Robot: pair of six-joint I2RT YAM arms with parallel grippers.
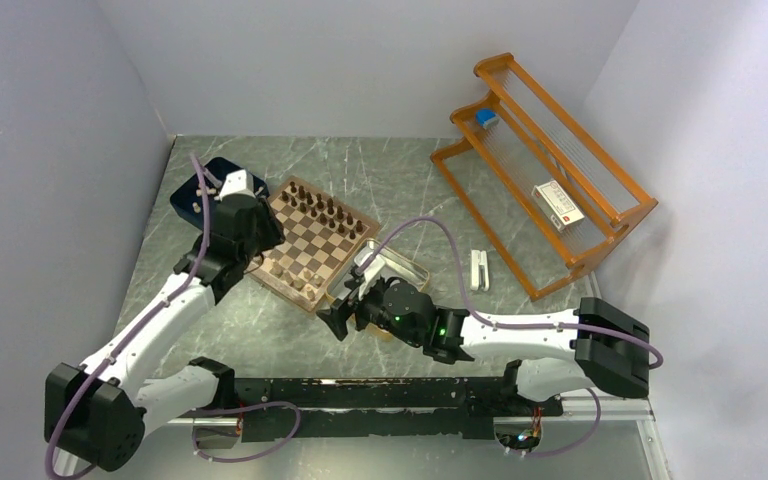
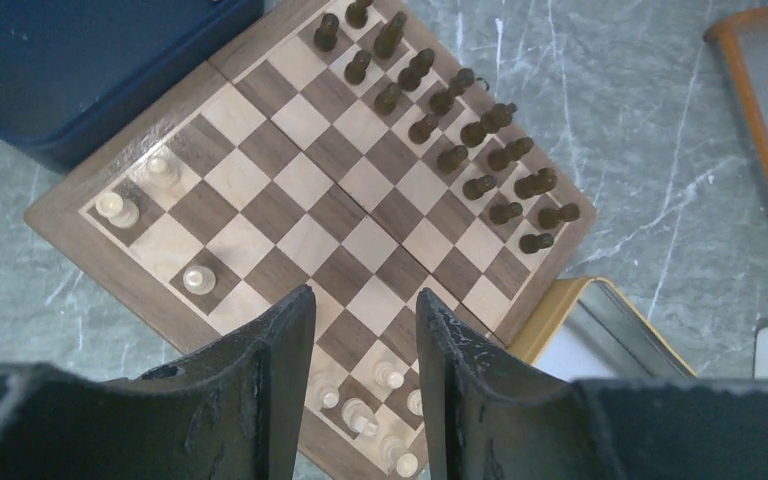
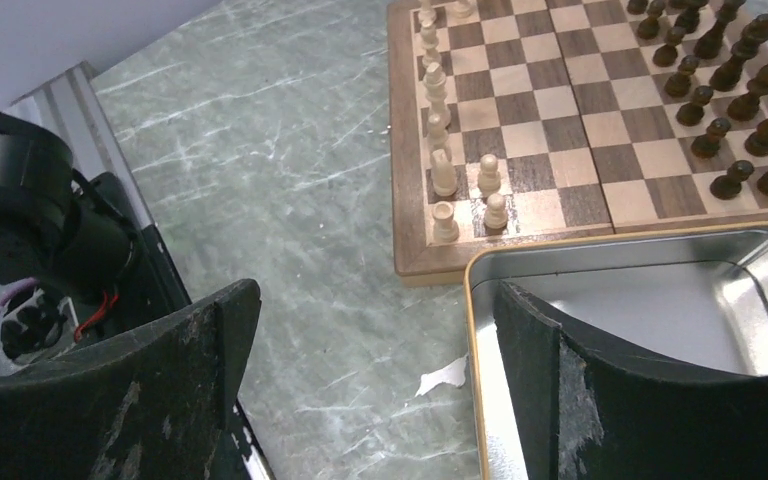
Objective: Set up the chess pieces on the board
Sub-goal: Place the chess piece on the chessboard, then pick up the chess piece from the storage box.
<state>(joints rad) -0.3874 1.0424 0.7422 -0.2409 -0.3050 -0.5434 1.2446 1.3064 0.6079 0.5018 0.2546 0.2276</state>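
Two things just beside board (image 2: 305, 180): navy tray (image 2: 80, 70), gold-rimmed tin (image 3: 660, 310).

board (image 2: 300, 185) centre free, tin (image 3: 660, 310) just beside corner

polished wood, bright metal, scuffed matt black

the board (image 2: 305, 180) is smooth wood with a soft satin sheen, and the grain shows in its rim. the dark chess pieces (image 2: 505, 155) and pale chess pieces (image 2: 198, 280) look like turned wood, lightly polished. the tin (image 3: 660, 300) is bright, mirror-like metal with a gold-coloured edge. the table (image 3: 290, 200) has a smooth grey-green marbled finish with a dull gloss. the right gripper fingers (image 3: 160, 390) and left gripper fingers (image 2: 260, 400) are matt black, scuffed and chipped pale at the edges. the navy tray (image 2: 80, 70) looks like matt plastic.
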